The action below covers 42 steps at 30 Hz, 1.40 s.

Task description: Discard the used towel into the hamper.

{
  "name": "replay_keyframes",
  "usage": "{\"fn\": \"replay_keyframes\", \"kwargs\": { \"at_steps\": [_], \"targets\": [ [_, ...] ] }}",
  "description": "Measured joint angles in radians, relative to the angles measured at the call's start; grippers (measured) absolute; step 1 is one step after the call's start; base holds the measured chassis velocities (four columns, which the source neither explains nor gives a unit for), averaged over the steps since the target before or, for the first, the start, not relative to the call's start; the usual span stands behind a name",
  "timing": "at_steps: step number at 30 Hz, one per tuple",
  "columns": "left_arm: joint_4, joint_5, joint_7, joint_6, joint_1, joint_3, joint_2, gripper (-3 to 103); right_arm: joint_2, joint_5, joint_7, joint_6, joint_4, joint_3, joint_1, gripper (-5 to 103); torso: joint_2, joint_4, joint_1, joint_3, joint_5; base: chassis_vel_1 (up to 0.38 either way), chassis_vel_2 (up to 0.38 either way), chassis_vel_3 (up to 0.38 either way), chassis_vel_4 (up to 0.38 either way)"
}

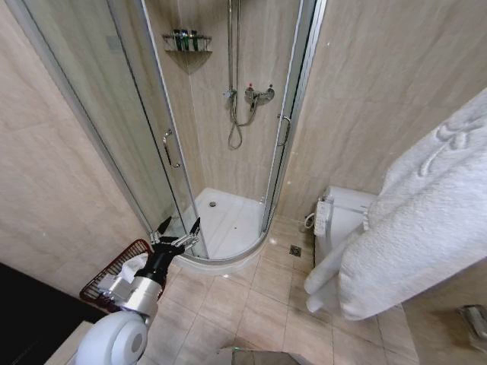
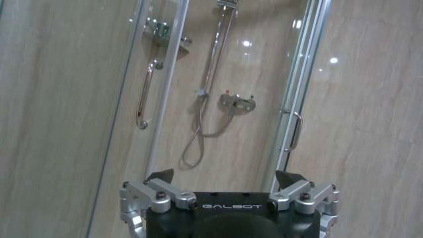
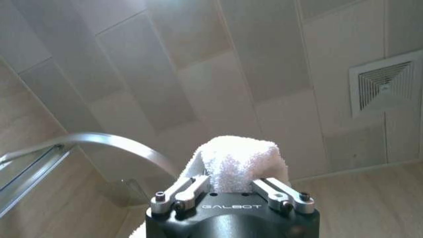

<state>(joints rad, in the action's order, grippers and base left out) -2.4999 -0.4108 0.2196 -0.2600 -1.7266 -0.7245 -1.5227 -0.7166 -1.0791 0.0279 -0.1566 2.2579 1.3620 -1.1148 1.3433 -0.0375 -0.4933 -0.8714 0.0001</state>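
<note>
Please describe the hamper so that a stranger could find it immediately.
Start at the glass shower cabin in the corner. On the tiled floor by the wall to its left stands the hamper, behind the left gripper. It is the only dark reddish-brown wire basket here.

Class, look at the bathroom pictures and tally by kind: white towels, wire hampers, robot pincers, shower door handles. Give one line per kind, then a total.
White towel, clamped in the right pincer: 1
Hamper: 1
Pincers, counting the open left pincer by the hamper: 2
Shower door handles: 2
Total: 6
</note>
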Motion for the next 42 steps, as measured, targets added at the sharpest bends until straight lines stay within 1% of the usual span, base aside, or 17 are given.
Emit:
{"fn": "replay_keyframes", "kwargs": {
  "at_steps": [8,11,23,26,32,34,40,42],
  "targets": [
    [0.0,0.0,0.0,0.0,0.0,0.0,0.0,100,-0.001,0.009,-0.004,0.001,0.029,-0.014,0.007,12,0.0,0.0,0.0,0.0,-0.0001,0.0,0.0,0.0,0.0],
    [0.0,0.0,0.0,0.0,0.0,0.0,0.0,100,0.007,0.004,-0.018,0.011,0.05,-0.017,0.012,12,-0.002,0.0,0.0,0.001,-0.0003,0.0,0.0,0.0,0.0],
    [0.0,0.0,0.0,0.0,0.0,0.0,0.0,100,0.006,0.002,-0.018,0.016,0.051,-0.017,0.018,12,-0.006,0.0,0.002,0.003,0.0,0.052,0.048,0.057,0.051],
    [0.0,0.0,0.0,0.0,0.0,0.0,0.0,100,0.005,0.002,-0.018,0.018,0.051,-0.034,0.033,12,-0.007,-0.0002,0.002,0.004,-0.0001,0.096,0.083,0.093,0.088],
    [0.0,0.0,0.0,0.0,0.0,0.0,0.0,100,0.01,0.008,-0.016,0.019,0.042,-0.057,0.048,12,-0.008,-0.0001,0.003,0.004,0.0,0.115,0.1,0.094,0.112],
    [0.0,0.0,0.0,0.0,0.0,0.0,0.0,100,0.011,0.011,-0.016,0.022,0.043,-0.063,0.054,12,-0.008,-0.0001,0.003,0.004,-0.0006,0.112,0.103,0.118,0.116],
    [0.0,0.0,0.0,0.0,0.0,0.0,0.0,100,0.008,0.021,-0.019,0.028,0.064,-0.081,0.056,12,-0.009,-0.0003,0.003,0.005,-0.0001,0.123,0.122,0.13,0.121],
    [0.0,0.0,0.0,0.0,0.0,0.0,0.0,100,0.011,0.026,-0.02,0.033,0.069,-0.107,0.073,12,-0.009,-0.0004,0.004,0.005,-0.0001,0.1,0.095,0.085,0.096]
  ]
}}
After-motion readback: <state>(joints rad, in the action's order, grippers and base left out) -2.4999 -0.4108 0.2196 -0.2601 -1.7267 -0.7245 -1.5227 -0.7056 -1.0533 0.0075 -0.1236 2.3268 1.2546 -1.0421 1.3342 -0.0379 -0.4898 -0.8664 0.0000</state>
